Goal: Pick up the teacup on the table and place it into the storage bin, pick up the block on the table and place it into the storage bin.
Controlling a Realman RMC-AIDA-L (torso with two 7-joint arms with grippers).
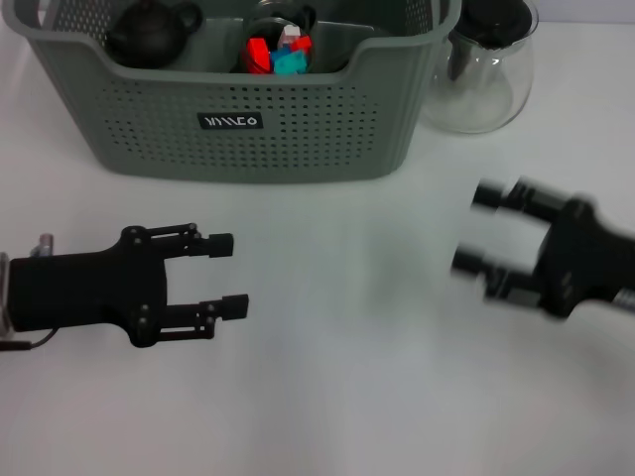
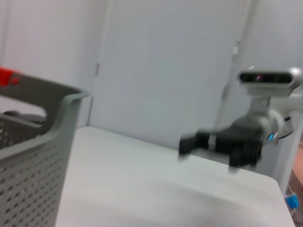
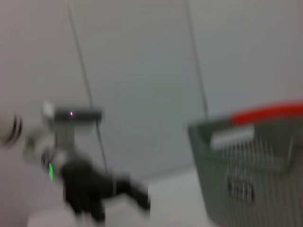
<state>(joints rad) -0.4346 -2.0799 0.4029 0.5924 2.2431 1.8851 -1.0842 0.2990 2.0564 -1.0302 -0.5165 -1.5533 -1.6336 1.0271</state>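
**Bin loaded, both my claws over bare table**

Count comes first: one storage bin (image 1: 238, 119), two grippers, one glass teapot (image 1: 486, 69), one dark clay teapot (image 1: 151, 32).

The bin stands at the far side of the white table (image 1: 337, 397), its perforated grey-green wall facing me. Inside it, near the middle, sits a dark round vessel that I take to be the teacup (image 1: 281, 22), though only part of it shows. In this vessel lies a small cluster of coloured blocks (image 1: 278, 55): red, blue-green and a pale piece; I cannot count them exactly. The dark clay teapot rests in the bin's left part. The glass teapot stands outside, just beside the bin's right end.

My left gripper (image 1: 228, 276) hovers near the table's left edge, fingers spread, nothing between them. My right gripper (image 1: 474, 230) hangs to the right, also spread and empty, blurred in the head view. Both sit well apart from the bin, with a wide stretch of bare table between them and more toward the near edge.

A small black label (image 1: 230, 121) with white lettering sits on the bin's front wall; I cannot read the letters. An orange clip (image 3: 267, 112) tops the rim in the right wrist view.
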